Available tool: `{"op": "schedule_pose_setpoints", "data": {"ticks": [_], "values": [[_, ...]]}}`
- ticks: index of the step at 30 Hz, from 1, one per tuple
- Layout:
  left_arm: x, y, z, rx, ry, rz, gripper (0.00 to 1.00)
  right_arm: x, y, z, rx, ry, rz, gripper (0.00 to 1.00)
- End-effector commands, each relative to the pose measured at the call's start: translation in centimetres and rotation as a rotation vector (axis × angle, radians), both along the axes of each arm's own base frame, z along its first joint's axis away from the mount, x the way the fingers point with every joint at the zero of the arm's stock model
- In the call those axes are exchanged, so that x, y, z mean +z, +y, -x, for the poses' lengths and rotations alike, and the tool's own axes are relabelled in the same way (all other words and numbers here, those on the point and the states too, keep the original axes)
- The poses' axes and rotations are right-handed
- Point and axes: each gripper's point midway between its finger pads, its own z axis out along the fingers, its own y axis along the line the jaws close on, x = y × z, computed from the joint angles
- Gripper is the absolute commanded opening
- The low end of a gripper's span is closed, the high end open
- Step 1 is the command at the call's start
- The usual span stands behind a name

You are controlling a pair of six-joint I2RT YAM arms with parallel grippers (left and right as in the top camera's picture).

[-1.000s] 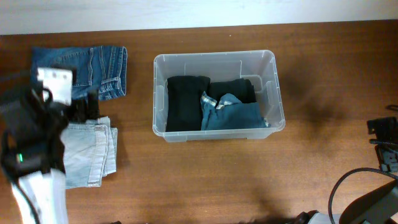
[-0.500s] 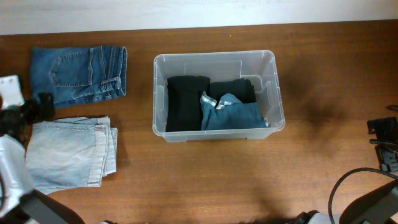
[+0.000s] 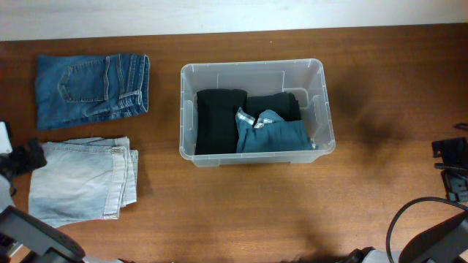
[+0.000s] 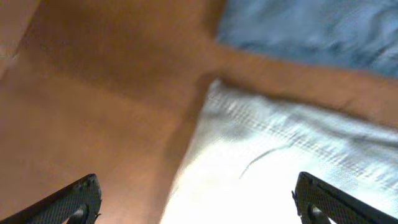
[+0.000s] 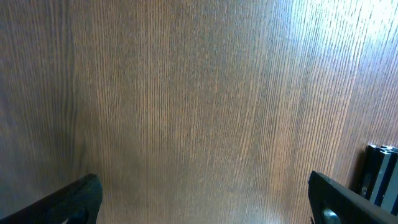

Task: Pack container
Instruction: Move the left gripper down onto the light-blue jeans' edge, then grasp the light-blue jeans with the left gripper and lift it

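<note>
One table (image 3: pixel 380 88) held it all: the container (image 3: pixel 186 109) sat mid-table, part-filled with dark clothes (image 3: pixel 219 120). Dark jeans (image 3: pixel 91 88) and light jeans (image 3: pixel 80 179) lay to its left, probably staged for packing. Left gripper (image 4: pixel 198 208) hung spread over the light pair's edge and right gripper (image 5: pixel 205 208) spread over bare wood, both well apart from the container.

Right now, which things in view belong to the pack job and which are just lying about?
Job:
- container
- black clothes and blue garment, already inside it
- dark jeans and light jeans, folded on the table, probably next to go in

Not job:
- black cable at bottom right, probably part of the rig
</note>
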Motion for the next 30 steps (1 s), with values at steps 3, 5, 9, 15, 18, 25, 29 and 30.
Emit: {"op": "schedule_pose_setpoints", "data": {"ticks": [3, 5, 9, 15, 18, 25, 29, 30], "values": [[-2.5, 1.6, 2.6, 0.014, 0.063, 0.051, 0.99, 0.2, -0.2, 0.3, -0.016, 0.002, 0.013, 0.98], [-3.9, 1.2, 3.0, 0.011, 0.054, 0.119, 0.99, 0.2, -0.2, 0.3, -0.016, 0.002, 0.013, 0.98], [-6.4, 0.8, 3.7, 0.017, 0.065, 0.212, 0.99, 0.2, -0.2, 0.3, -0.016, 0.002, 0.013, 0.98], [-7.3, -1.3, 2.0, -0.106, -0.023, 0.306, 0.99, 0.2, -0.2, 0.3, -0.016, 0.002, 0.013, 0.98], [-8.5, -1.9, 2.2, -0.102, -0.007, 0.354, 1.00, 0.2, -0.2, 0.3, -0.016, 0.002, 0.013, 0.98], [-10.2, -2.6, 2.7, -0.096, 0.024, 0.407, 0.99, 0.2, -0.2, 0.3, -0.016, 0.002, 0.013, 0.98], [-10.7, -3.5, 2.9, -0.098, 0.029, 0.454, 0.99, 0.2, -0.2, 0.3, -0.016, 0.002, 0.013, 0.98], [-10.7, -3.8, 2.9, -0.100, 0.027, 0.474, 0.99, 0.2, -0.2, 0.3, -0.016, 0.002, 0.013, 0.98]]}}
